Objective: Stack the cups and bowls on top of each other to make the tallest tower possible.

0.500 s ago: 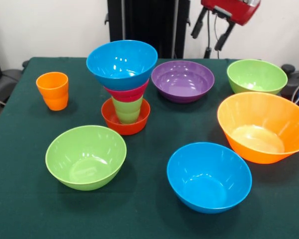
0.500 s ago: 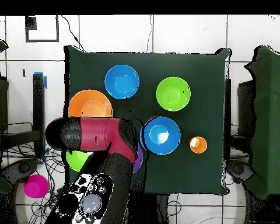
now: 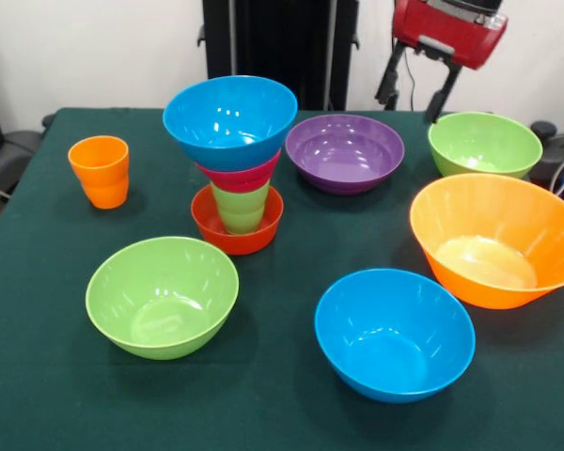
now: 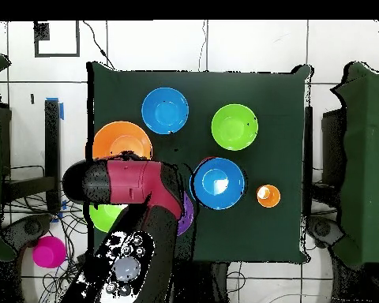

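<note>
1. Gripper (image 3: 415, 89), upper right of the front view, hangs above the table (image 3: 38, 376) with its two dark fingers spread wide, holding nothing.
2. Orange bowl (image 3: 493, 240) sits at right, upright.
3. Tower (image 3: 233, 160), upper centre: red-orange bowl at the base, green cup in it, pink bowl, then a blue bowl on top.
4. Other bowls stand apart: blue (image 3: 393, 334), lime (image 3: 162, 296), purple (image 3: 345, 152), lime (image 3: 484, 144).
5. Orange cup (image 3: 101, 171) stands alone at left.

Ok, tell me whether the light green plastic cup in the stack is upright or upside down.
Upright. The light green plastic cup stands in the small red-orange bowl, its wider end up, with the pink bowl resting on it.
</note>
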Robot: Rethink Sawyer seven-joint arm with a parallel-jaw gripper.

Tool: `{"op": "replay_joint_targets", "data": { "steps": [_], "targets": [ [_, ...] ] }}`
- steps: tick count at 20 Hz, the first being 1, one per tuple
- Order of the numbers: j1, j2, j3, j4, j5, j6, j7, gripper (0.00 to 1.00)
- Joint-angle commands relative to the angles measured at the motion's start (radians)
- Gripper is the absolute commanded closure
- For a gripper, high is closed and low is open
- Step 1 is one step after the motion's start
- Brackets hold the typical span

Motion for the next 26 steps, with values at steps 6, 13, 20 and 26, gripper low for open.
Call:
{"op": "replay_joint_targets", "data": {
  "steps": [6, 13, 20, 26],
  "targets": [
    [-0.027, 0.075, 0.151, 0.096, 0.065, -0.042, 0.116, 0.00],
    [-0.042, 0.080, 0.163, 0.081, 0.039, -0.037, 0.060, 0.00],
    [-0.107, 0.049, 0.242, 0.128, 0.035, -0.098, 0.000, 0.00],
    [-0.135, 0.022, 0.244, 0.131, -0.023, -0.115, -0.037, 0.00]
  ]
}}
